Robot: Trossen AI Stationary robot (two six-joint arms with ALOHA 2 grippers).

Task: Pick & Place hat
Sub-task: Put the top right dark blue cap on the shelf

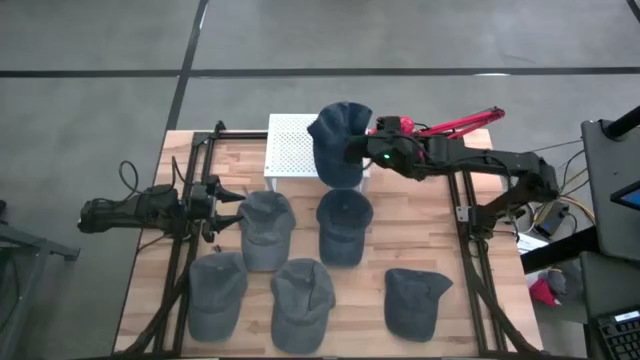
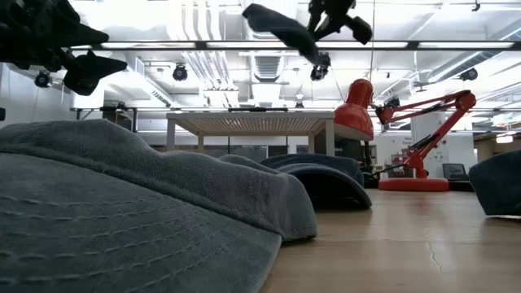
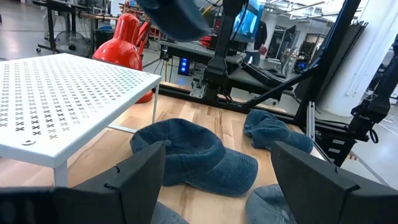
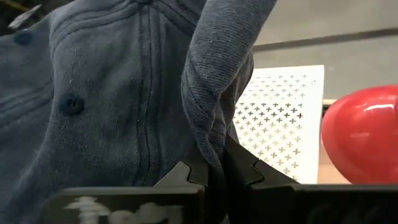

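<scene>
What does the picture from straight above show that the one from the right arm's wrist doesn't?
Only the high view shows the five caps lying on the wooden table, such as the lone cap near the right side, and the left gripper waiting open at the table's left.

Only the right wrist view shows the grip up close: the right gripper shut on a fold of the held cap, and the button on its crown.

Both show that cap held up in the air, the white perforated stand and the red lamp.

Perforated stand partly under held hat
</scene>
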